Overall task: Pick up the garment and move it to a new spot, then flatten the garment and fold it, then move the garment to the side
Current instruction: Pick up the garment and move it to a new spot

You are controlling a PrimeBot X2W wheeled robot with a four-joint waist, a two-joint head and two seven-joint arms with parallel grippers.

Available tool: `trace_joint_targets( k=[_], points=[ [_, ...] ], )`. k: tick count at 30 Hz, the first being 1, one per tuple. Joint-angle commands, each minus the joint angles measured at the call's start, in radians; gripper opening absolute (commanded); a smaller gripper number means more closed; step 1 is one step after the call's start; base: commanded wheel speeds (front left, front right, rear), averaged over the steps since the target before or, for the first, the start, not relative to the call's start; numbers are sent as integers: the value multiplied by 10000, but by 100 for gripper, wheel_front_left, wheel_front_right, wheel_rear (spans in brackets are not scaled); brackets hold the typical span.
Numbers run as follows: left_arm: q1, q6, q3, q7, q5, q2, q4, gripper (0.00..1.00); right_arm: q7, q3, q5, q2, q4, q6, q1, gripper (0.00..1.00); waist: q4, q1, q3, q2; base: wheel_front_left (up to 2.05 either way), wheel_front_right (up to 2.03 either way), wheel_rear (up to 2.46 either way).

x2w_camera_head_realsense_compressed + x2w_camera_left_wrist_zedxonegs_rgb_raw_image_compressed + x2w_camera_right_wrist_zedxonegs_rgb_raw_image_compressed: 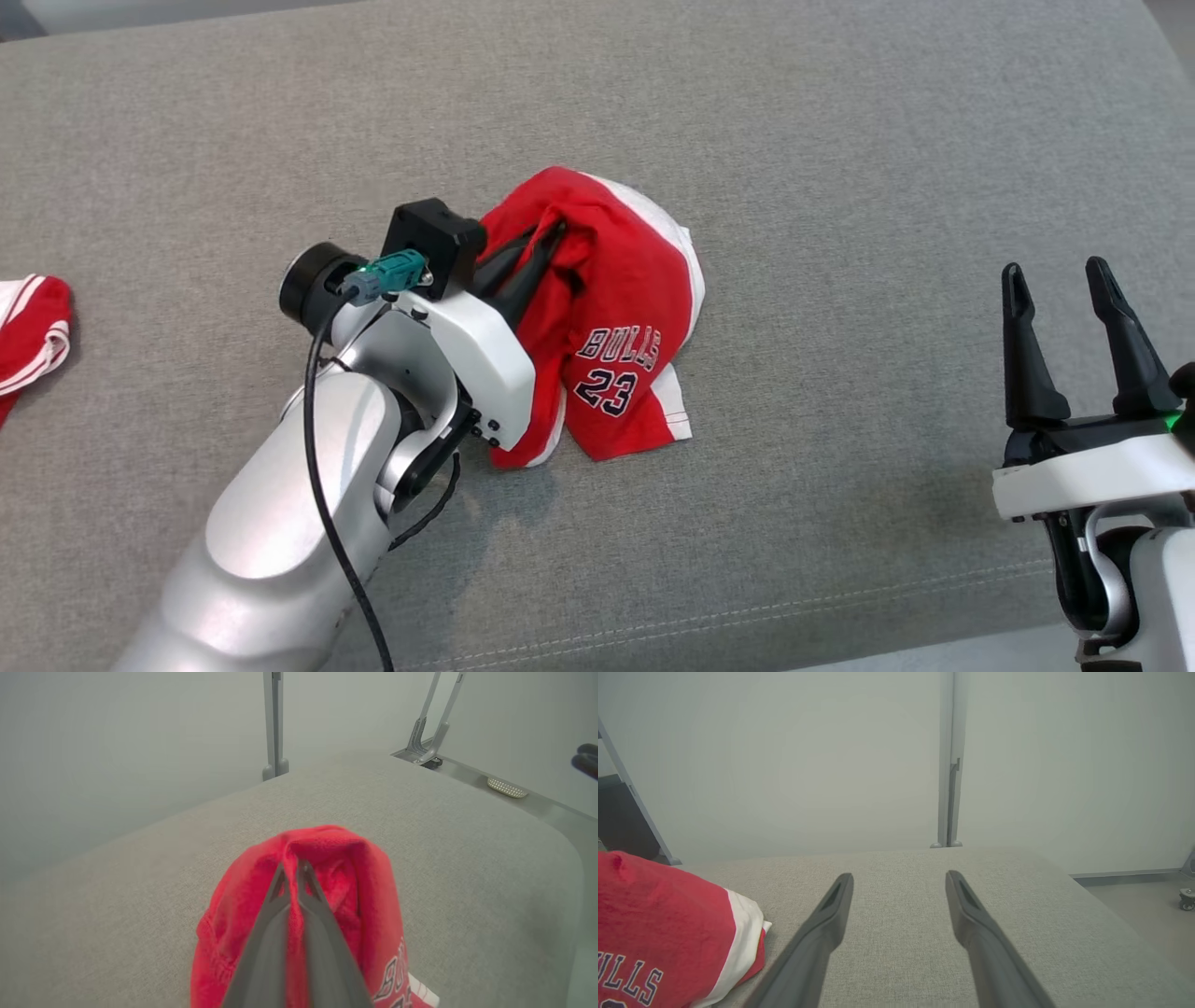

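I'm seeing my left fingers (527, 271) clamping the red garment (625, 308), bunched mid-worktop (840, 140) on grey fabric; my right fingers (1025, 355) are standing wide near the right edge, pale walls (784, 765) surrounding.

left arm (280, 504) stretched forward | left end effector (551, 229) fingers pinched shut on garment (625, 280) | right end effector (1055, 271) off to the right, fingers spread wide, gripping nothing

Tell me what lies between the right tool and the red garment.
Bare grey cushion, nothing else, in the head view, from the open right tool to the red garment.
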Motion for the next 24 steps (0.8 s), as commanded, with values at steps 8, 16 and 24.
trace_joint_targets(
  k=[8,16,24],
  points=[
    [-204,-90,472,-297,-407,57,1847,0,-318,491,231,70,186,71,13,100,-443,-1,55,0,0,0,0],
    [-404,-49,736,-1164,-503,55,2666,100,-394,530,292,62,387,71,40,100,-366,-1,-126,0,0,0,0],
    [4,503,1468,-1944,-742,518,1771,100,-409,446,249,26,427,71,199,100,61,-1,-576,0,0,0,0]
  ],
)
